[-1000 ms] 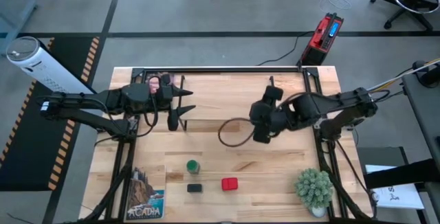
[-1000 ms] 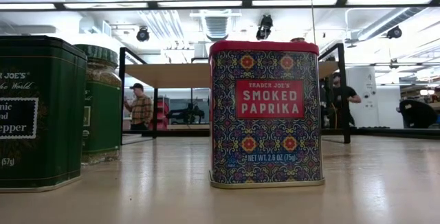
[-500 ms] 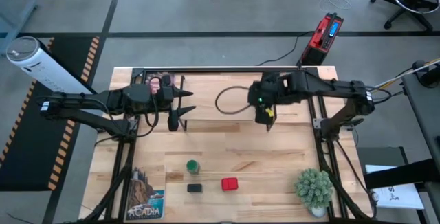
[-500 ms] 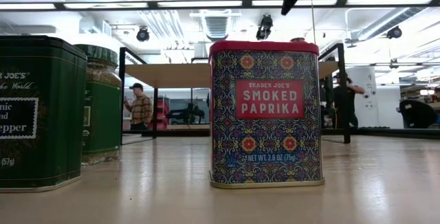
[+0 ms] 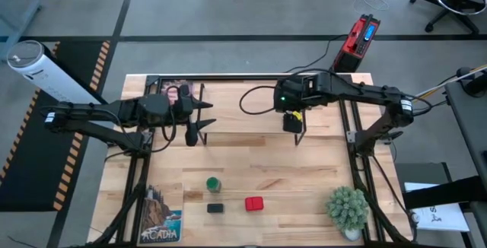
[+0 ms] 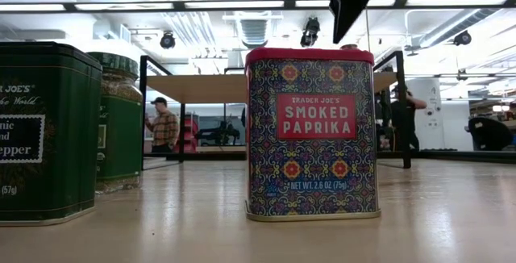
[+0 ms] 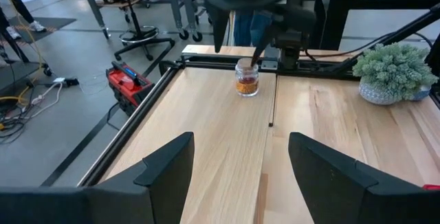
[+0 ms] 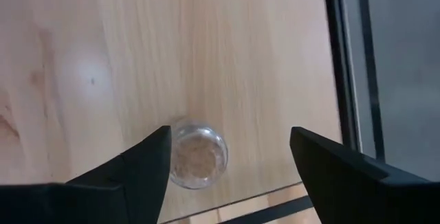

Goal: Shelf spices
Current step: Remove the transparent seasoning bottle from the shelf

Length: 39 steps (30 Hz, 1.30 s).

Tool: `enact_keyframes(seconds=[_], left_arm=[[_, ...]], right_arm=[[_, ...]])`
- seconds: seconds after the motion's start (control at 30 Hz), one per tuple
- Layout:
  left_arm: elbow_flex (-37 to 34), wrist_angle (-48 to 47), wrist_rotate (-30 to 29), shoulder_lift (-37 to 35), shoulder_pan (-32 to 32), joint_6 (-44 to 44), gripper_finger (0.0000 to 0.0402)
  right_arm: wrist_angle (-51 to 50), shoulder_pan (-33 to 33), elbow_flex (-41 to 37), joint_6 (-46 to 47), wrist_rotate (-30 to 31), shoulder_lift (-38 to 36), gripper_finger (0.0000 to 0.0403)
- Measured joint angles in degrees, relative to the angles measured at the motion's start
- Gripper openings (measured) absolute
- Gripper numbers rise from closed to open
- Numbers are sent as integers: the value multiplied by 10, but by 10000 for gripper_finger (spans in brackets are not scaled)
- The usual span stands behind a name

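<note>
So I count four spice containers total: one green-lidded jar (image 5: 214,183), one dark olive tin (image 5: 215,208) and one red paprika tin (image 5: 254,203) down on the tabletop, plus one tiny glass jar (image 7: 247,80) up on the single wooden shelf (image 5: 243,138). There are two robot arms, each with one gripper, the left gripper (image 5: 207,116) and the right gripper (image 5: 293,124), and both have two fingers spread apart. Also one potted plant (image 5: 348,208), one picture book (image 5: 161,216), and two people (image 6: 164,124) way off in the room behind.
</note>
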Motion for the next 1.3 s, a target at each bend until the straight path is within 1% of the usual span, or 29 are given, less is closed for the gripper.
enact_keyframes(seconds=[0.13,0.33,0.7,0.87,1.03,1.3], left_arm=[[0,-6,0,0,0,-3,226],[0,-6,0,0,0,-3,226],[0,-9,0,0,0,-5,226],[0,-9,0,0,0,-6,226],[0,-9,0,0,0,-8,226],[0,-9,0,0,0,-11,226]], right_arm=[[11,-7,-26,-3,-1,-1,271],[24,-7,-35,-11,-15,-1,263],[20,-10,-44,16,-31,-20,279],[23,-20,-66,34,-30,-29,277],[52,-25,-85,37,-30,-30,272],[75,-32,-136,43,-30,-30,281]])
